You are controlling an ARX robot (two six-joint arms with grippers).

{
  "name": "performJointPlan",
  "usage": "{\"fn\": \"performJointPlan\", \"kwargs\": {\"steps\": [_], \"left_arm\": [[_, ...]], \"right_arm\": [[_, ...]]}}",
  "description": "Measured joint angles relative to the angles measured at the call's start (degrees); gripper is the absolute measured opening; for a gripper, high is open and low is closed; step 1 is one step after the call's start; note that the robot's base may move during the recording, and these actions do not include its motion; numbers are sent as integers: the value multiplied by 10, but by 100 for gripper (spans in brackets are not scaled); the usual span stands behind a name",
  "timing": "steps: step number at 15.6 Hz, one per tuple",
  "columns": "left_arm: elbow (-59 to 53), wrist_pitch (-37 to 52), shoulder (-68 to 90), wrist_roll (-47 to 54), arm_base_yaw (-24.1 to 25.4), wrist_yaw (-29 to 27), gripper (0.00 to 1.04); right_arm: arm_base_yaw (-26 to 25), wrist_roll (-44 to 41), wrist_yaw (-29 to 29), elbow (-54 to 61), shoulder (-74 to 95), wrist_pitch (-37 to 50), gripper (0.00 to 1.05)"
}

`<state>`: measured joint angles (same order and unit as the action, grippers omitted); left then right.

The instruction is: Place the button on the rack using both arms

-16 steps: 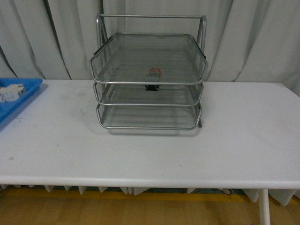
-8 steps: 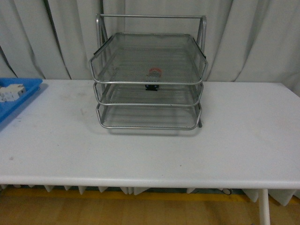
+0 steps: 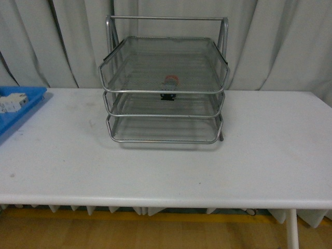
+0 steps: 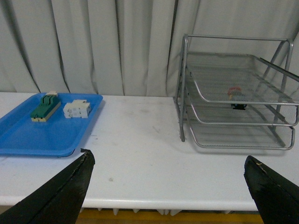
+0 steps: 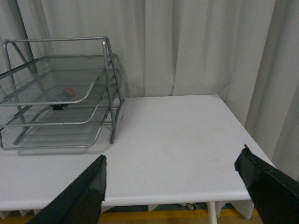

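nothing has shifted across the last second of the front view: the large silver three-tier wire mesh letter tray rack (image 3: pixel 164 78) stands at the far middle of the white table (image 3: pixel 166 166) exactly as before, and the small push-button with the round red cap on a dark blocky body (image 3: pixel 169 86) sits in the same spot, near the front middle of what looks like the rack's middle tray, seen through the mesh of the top tray. neither arm shows in the front view in any of the three moments, so the change, if there was one, is already over.

the left gripper (image 4: pixel 168 186) is spread wide with nothing between its black fingers, well back from the rack on the near side. the right gripper (image 5: pixel 173 186) is likewise wide apart and empty, also pulled back to the near side of the table. the flat blue plastic tray (image 4: pixel 44 135) at the far left holds a green-and-cream switch block (image 4: pixel 45 106) and a white blocky component (image 4: pixel 77 108), both untouched.

judging from this, the placing looks done: button resting in the rack, both arms clear and idle
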<state>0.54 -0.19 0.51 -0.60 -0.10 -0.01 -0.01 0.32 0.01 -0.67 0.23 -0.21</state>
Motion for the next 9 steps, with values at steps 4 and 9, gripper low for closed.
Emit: {"fn": "performJointPlan", "kwargs": {"steps": [4,9], "left_arm": [[0,0,0,0,0,0,98],[0,0,0,0,0,0,98]], "right_arm": [[0,0,0,0,0,0,98],[0,0,0,0,0,0,98]]}}
